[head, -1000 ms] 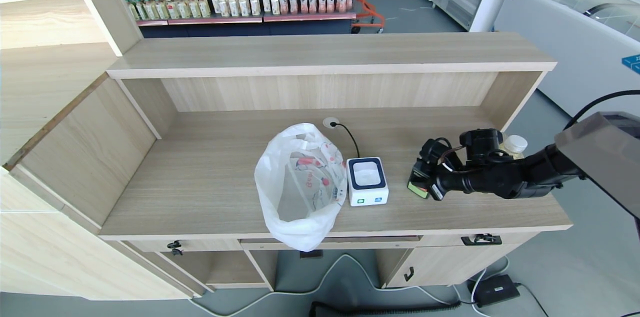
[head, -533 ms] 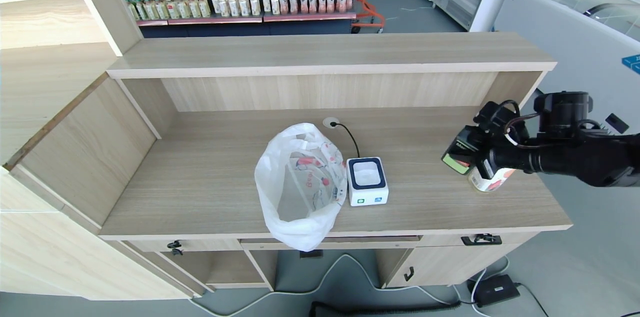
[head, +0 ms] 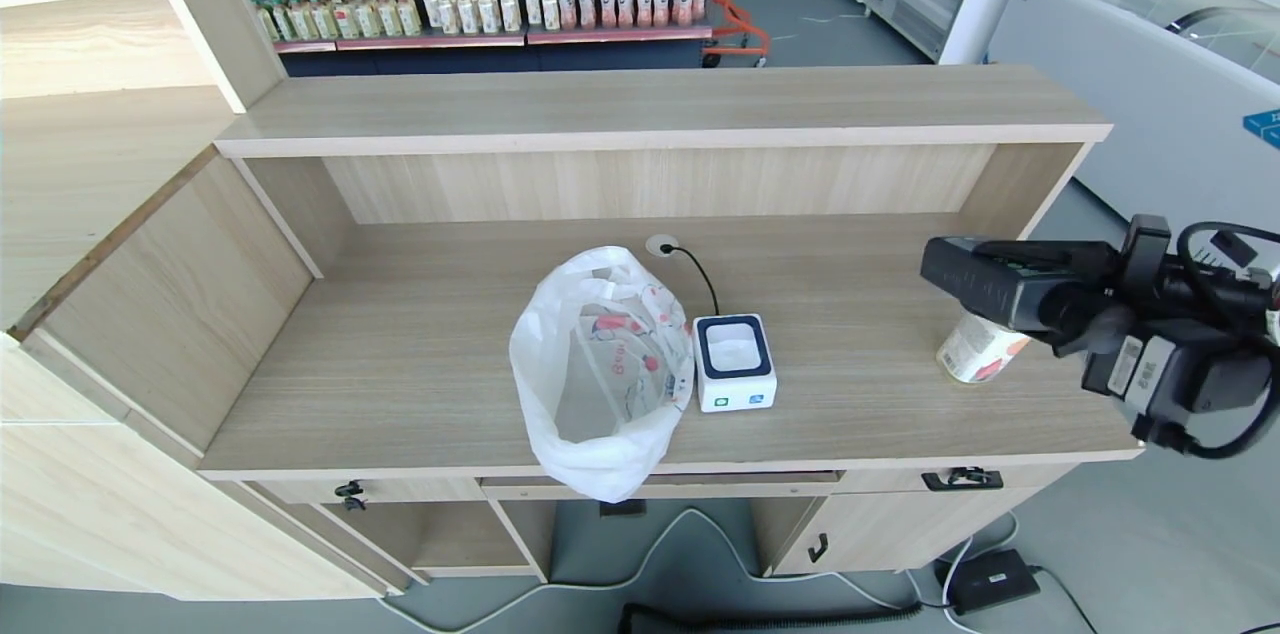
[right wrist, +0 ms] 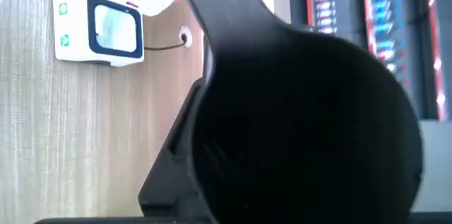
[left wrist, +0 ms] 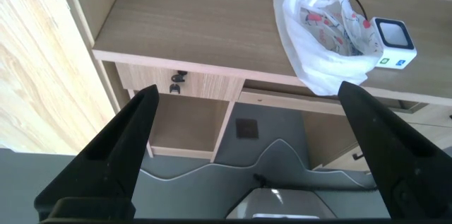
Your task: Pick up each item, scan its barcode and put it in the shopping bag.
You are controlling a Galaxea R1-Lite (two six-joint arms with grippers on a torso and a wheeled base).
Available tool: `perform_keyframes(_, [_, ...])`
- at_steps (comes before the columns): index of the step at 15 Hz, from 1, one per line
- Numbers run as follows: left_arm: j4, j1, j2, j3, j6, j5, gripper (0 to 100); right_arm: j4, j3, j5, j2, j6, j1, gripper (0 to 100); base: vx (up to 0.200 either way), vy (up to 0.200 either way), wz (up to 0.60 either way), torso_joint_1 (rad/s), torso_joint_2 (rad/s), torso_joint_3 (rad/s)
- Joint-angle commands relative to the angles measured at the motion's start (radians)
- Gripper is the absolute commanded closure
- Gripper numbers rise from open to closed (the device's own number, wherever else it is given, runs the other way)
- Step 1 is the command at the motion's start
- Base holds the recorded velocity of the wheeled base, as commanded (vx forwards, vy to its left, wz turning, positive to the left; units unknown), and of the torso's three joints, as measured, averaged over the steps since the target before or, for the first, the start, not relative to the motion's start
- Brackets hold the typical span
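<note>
Now the right gripper (head: 962,296) grips a small dark box, and a bottle (head: 976,354) stands at 3 o'clock from the scanner (head: 735,376). Left gripper (left wrist: 251,146) gapes wide beside the tabletop (left wrist: 198,12).

The worktop (head: 420,344) is pale wood-grain board, matt and smooth. The shopping bag (head: 590,364) is thin white plastic, crinkled and faintly see-through, with a soft sheen and red print. The scanner (head: 735,364) has a smooth white plastic shell around a glossy window, and its cable (head: 700,274) looks like black rubber. The bottle (head: 975,354) wears a smooth printed label. The right tool (head: 960,304) is matt black plastic. The left tool's (left wrist: 248,90) 2 fingers (left wrist: 113,153) look the same.
</note>
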Motion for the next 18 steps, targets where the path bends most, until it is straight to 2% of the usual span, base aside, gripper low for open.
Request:
perform_keyframes(1, [0.000,0.000,0.000,0.000,0.000,0.000,0,-0.017,0.052,0.064,-0.113,-0.174,0.107,100,0.000,0.000,0.00,0.000,0.00,0.000])
perform_keyframes(5, [0.000,0.000,0.000,0.000,0.000,0.000,0,-0.078,0.062,0.085,-0.231,-0.619,0.401,100,0.000,0.000,0.00,0.000,0.00,0.000])
perform_keyframes(6, [0.000,0.000,0.000,0.000,0.000,0.000,0,-0.080,0.076,0.085,-0.249,-0.725,0.463,100,0.000,0.000,0.00,0.000,0.00,0.000])
perform_keyframes(8, [0.000,0.000,0.000,0.000,0.000,0.000,0,-0.074,0.102,0.088,-0.265,-0.853,0.540,100,0.000,0.000,0.00,0.000,0.00,0.000])
perform_keyframes(12, [0.000,0.000,0.000,0.000,0.000,0.000,0,-0.072,0.114,0.143,-0.321,-1.007,0.584,100,0.000,0.000,0.00,0.000,0.00,0.000])
perform_keyframes(18, [0.000,0.000,0.000,0.000,0.000,0.000,0,-0.048,0.131,0.163,-0.381,-1.021,0.563,100,0.000,0.000,0.00,0.000,0.00,0.000])
